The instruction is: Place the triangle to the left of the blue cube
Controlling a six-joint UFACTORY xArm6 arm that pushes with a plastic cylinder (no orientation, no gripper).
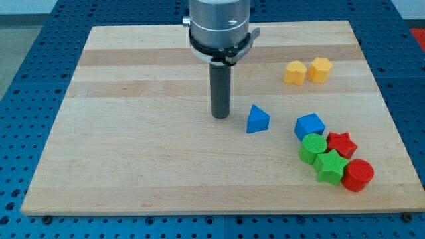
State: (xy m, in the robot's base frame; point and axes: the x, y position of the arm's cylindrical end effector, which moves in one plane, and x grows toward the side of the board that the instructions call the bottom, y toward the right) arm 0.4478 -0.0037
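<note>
A blue triangle block (257, 119) lies on the wooden board right of centre. A blue cube (309, 125) sits to its right with a clear gap between them. My tip (220, 117) rests on the board just to the left of the triangle, a short gap away and not touching it. The rod stands upright under the arm's grey end piece.
Two yellow blocks (295, 72) (319, 69) sit side by side at the upper right. Below the cube, a green cylinder (313, 147), a green star (329, 166), a red star (341, 143) and a red cylinder (358, 175) cluster near the board's right edge (392, 126).
</note>
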